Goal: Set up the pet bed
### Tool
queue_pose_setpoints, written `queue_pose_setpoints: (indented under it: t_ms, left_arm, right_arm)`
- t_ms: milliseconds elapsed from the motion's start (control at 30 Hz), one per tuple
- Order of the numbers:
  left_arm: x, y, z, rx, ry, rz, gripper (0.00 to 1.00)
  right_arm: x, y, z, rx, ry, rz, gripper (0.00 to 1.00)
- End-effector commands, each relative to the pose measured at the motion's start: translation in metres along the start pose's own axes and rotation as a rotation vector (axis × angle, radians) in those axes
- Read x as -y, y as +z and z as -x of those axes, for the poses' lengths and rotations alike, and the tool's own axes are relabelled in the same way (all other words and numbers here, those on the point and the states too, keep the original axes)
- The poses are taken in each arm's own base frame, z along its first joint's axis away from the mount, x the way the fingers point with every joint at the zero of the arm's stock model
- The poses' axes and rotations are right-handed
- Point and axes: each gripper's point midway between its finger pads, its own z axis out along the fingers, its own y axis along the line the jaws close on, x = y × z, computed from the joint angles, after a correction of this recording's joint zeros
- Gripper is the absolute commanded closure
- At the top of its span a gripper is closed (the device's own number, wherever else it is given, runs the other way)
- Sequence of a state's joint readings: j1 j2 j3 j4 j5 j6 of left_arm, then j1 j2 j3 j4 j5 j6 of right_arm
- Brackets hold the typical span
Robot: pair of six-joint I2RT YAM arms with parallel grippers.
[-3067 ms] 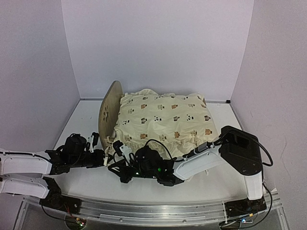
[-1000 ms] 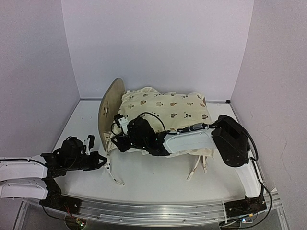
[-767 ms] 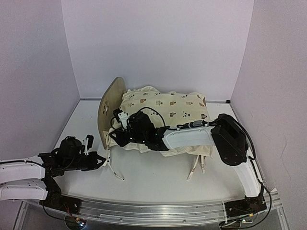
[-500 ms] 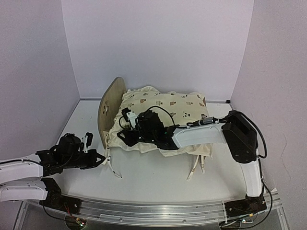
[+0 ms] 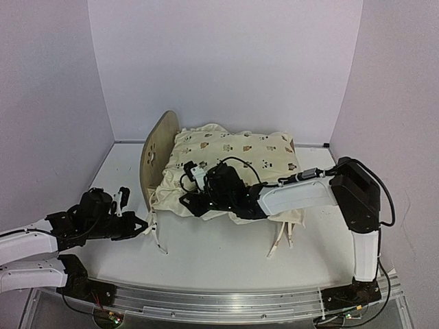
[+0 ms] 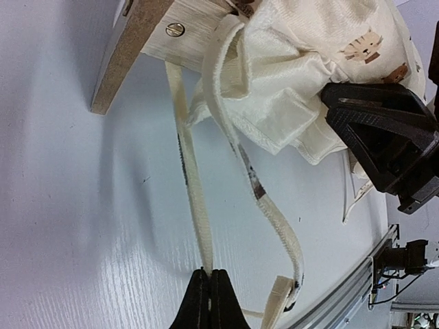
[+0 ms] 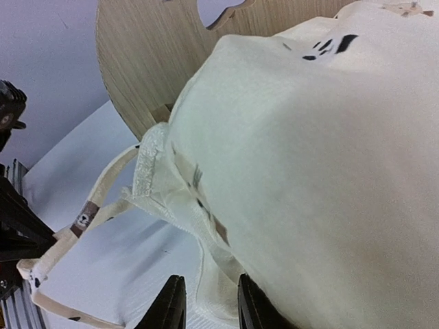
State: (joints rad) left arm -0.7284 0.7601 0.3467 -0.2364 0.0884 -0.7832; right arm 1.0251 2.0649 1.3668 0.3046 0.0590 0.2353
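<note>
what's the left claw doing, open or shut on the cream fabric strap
Shut: the left claw tips meet in the left wrist view, pinching the cream fabric strap.

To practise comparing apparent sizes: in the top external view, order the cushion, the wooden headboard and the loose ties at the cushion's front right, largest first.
1. cushion, clearly largest
2. headboard, seen at an angle
3. loose ties, smallest
</note>
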Motion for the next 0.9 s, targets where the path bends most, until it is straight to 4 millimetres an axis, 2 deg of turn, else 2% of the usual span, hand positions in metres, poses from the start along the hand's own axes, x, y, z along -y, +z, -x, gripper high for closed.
queue_pose_setpoints:
  t_ms: [0, 200, 300, 433, 600, 733, 867]
  left_arm:
    - [0.009, -0.008, 0.002, -0.025, 0.028, 0.005, 1.0]
    - [0.004, -0.002, -0.002, -0.034, 0.035, 0.015, 1.0]
    - [0.004, 0.002, -0.004, -0.043, 0.044, 0.009, 1.0]
    - [0.0, 0.003, -0.006, -0.052, 0.056, 0.031, 1.0]
    - [-0.003, 0.004, -0.008, -0.052, 0.061, 0.033, 1.0]
    - [-0.009, 0.01, -0.015, -0.062, 0.057, 0.032, 1.0]
    - [-0.013, 0.016, -0.023, -0.081, 0.049, 0.026, 1.0]
  right_arm:
    - [0.042, 0.022, 0.008, -0.019, -0.041, -0.167, 0.72]
    - [0.056, 0.03, 0.02, -0.052, -0.042, -0.176, 0.72]
    - [0.052, 0.022, 0.021, -0.082, -0.071, -0.153, 0.71]
    - [0.032, -0.018, 0.043, -0.067, -0.086, -0.078, 0.67]
    - [0.009, -0.07, 0.06, -0.09, -0.04, 0.006, 0.58]
    - [0.002, -0.094, 0.048, -0.116, 0.018, 0.049, 0.5]
    - [0.0, -0.105, 0.02, -0.174, 0.06, 0.077, 0.45]
